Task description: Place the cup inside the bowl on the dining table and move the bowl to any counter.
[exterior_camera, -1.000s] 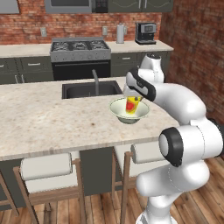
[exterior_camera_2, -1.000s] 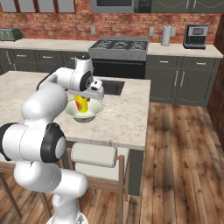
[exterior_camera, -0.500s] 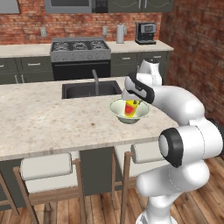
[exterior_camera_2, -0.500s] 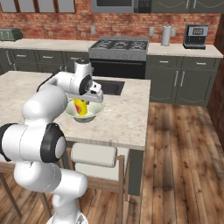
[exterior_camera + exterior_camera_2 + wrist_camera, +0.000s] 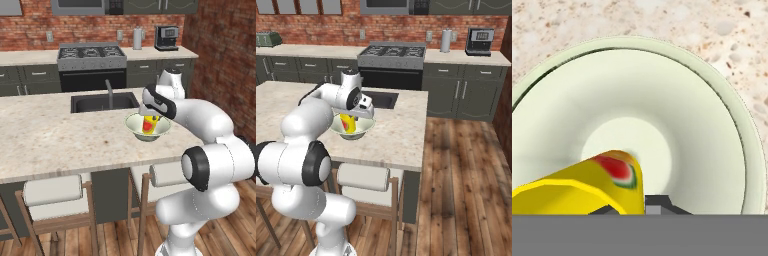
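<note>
Little has shifted since the earlier frame: the cup (image 5: 587,187) remains nearly upright inside the bowl (image 5: 712,125), its red patch facing sideways. That bowl (image 5: 136,126) still sits on the dining table (image 5: 55,140), with the black sink (image 5: 102,101) close at about 11 o'clock from it in the left base view. Directly above, the end effector (image 5: 652,204) stays pressed together over the bowl, pinching nothing that can be made out.
</note>
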Robot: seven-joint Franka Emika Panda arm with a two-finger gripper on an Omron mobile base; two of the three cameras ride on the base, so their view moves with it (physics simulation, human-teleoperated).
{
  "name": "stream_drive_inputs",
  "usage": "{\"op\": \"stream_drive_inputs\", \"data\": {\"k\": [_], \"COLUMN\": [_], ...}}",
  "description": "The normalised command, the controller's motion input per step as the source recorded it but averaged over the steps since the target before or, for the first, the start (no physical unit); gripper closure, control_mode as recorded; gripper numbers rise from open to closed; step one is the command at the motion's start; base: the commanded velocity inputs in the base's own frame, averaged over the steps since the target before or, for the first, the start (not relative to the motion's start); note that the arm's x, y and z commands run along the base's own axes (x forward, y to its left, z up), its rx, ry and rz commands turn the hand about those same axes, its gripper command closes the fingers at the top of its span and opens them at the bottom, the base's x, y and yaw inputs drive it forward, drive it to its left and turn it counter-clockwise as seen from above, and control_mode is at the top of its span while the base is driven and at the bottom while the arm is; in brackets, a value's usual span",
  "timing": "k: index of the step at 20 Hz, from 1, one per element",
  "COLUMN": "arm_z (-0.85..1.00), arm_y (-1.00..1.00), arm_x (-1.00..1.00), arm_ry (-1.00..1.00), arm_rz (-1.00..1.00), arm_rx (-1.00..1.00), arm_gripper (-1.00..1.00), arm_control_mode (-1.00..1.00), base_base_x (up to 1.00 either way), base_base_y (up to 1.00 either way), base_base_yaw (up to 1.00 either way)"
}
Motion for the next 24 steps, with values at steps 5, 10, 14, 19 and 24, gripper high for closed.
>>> {"op": "stream_drive_inputs", "data": {"k": [5,10,14,19,24], "arm_z": [-0.02,-0.12,-0.15,-0.01,0.0], "arm_y": [0.0,0.0,0.0,0.04,0.0], "arm_x": [0.0,0.0,0.0,0.0,0.0], "arm_ry": [0.0,0.0,0.0,0.0,0.0], "arm_rz": [0.0,0.0,0.0,0.0,0.0], "arm_rx": [0.0,0.0,0.0,0.0,0.0], "arm_gripper": [1.0,1.0,1.0,1.0,1.0], "arm_control_mode": [-1.0,-1.0,-1.0,-1.0,-1.0], "base_base_x": [0.0,0.0,0.0,0.0,0.0], "base_base_y": [0.0,0.0,0.0,0.0,0.0], "base_base_yaw": [0.0,0.0,0.0,0.0,0.0]}}
